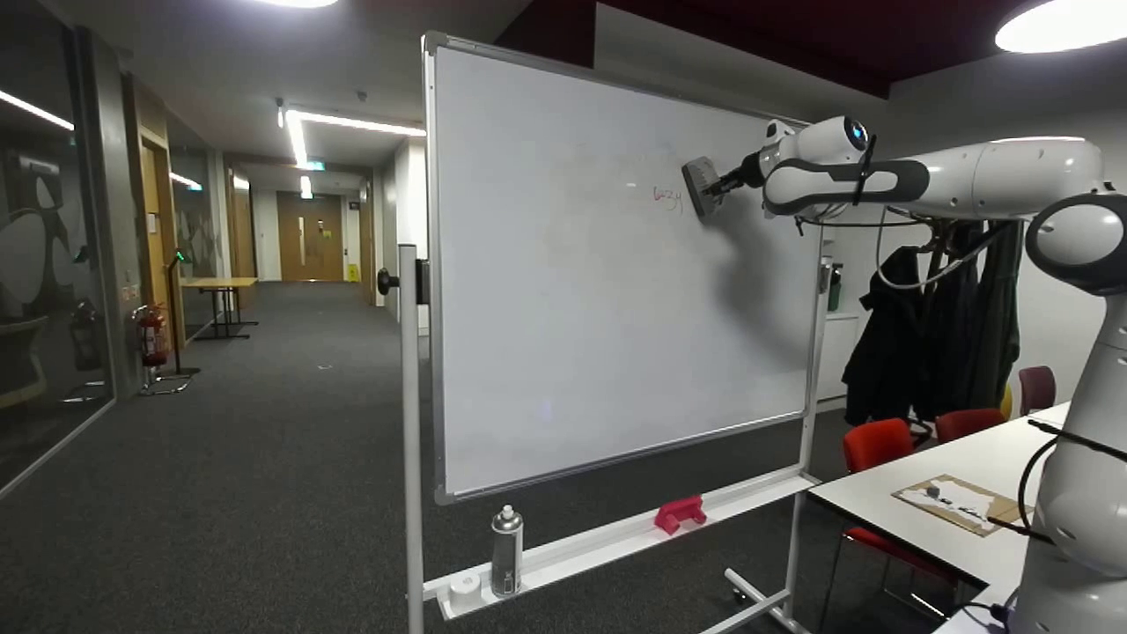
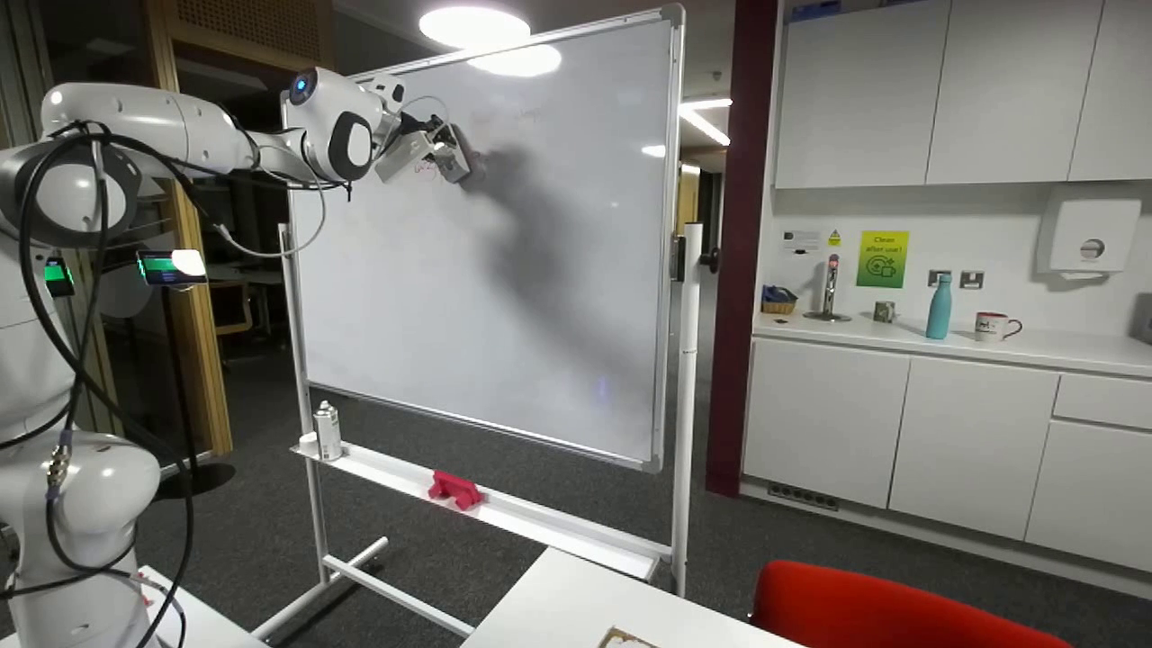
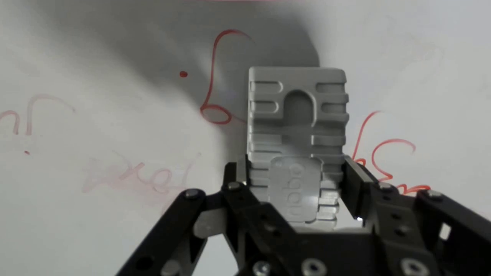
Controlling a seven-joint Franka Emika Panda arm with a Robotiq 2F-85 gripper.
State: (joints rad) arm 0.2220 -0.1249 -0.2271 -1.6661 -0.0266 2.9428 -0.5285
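My gripper [image 3: 295, 172] is shut on a grey ribbed whiteboard eraser [image 3: 264, 130], with one black finger on each side of it. In both exterior views the gripper [image 1: 729, 180] [image 2: 421, 139] holds the eraser [image 1: 702, 187] [image 2: 456, 160] at the upper part of the whiteboard [image 1: 563, 335] [image 2: 405, 297]. I cannot tell whether the eraser touches the board. Red writing [image 3: 210, 82] lies left of the eraser in the wrist view, and more red strokes [image 3: 393, 141] lie right of it. Faint smeared red marks [image 3: 149, 176] are at the lower left. The eraser hides some board behind it.
The board's lower tray [image 1: 599, 544] bears a spray can [image 1: 507, 555], a white roll [image 1: 464, 588] and a red holder [image 1: 680, 513]. A white table [image 1: 889, 458] stands by the robot, with red chairs [image 1: 878, 443] beside it. Cables [image 2: 54, 333] hang along the arm.
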